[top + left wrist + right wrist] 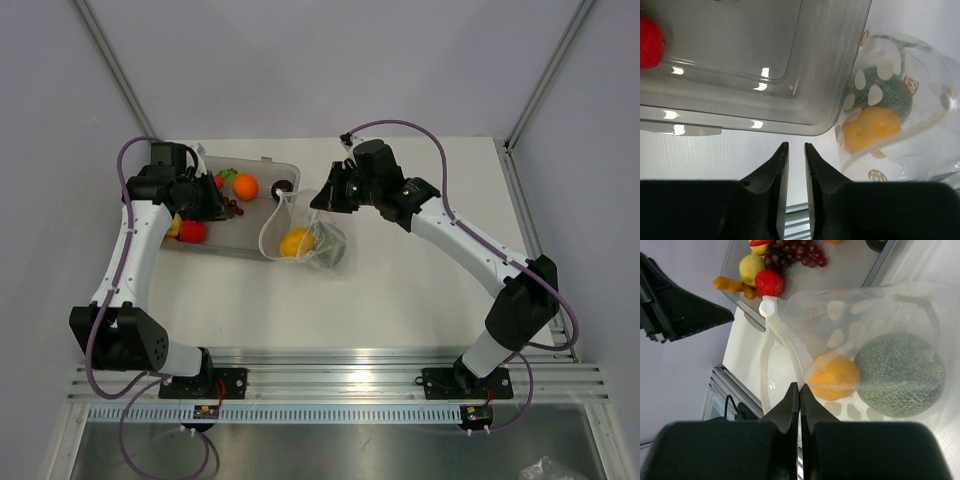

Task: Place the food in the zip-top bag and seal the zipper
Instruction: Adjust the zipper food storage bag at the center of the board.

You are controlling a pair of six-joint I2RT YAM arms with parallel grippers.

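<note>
The clear bag [875, 305] lies on the white table [420, 290], just beside the tray's [790, 107] corner, with its mouth turned toward the tray. Inside it sit two pieces, touching each other: a round green melon [900, 375] with a netted skin and a smooth orange-yellow fruit [832, 377]. The bag's film is thin, glossy and wrinkled, printed with pale oval spots. Its zipper [771, 340] is a whitish strip that bows open in a loop.

The tray is grey, see-through plastic, rectangular with rounded corners and shiny walls. In it lie a bunch of dark grapes [795, 252], a pale yellow fruit [752, 267], a red piece [769, 282] with a dimpled skin, a knobbly carrot [732, 285] and a round orange [245, 186].

The right gripper [799, 385] has its black jaws pressed together. One branch of the zipper strip runs straight into the tips, so it seems to pinch the bag's mouth edge.

The left gripper [796, 145] stands with its jaws nearly together, only a thin slit between them and nothing in it. Its tips point at bare table just outside the tray's wall, clear of the bag.
</note>
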